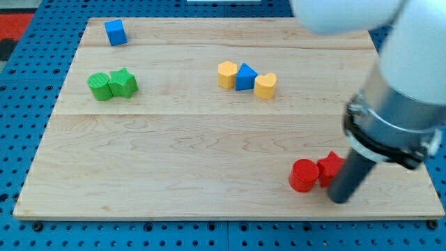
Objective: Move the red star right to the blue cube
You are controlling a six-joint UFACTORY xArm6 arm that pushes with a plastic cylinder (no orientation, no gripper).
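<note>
The red star point(329, 166) lies near the view's bottom right, partly hidden behind my rod. A red cylinder point(303, 175) touches it on its left. The blue cube point(116, 32) sits far off at the view's top left. My tip point(339, 199) rests on the board just below and to the right of the red star, close against it.
A green cylinder point(100, 86) and a green star point(123, 83) touch each other at the left. A yellow hexagon-like block point(227, 74), a blue triangle point(245, 77) and a yellow heart point(265, 85) form a row at top centre. The arm's body point(394, 118) fills the right side.
</note>
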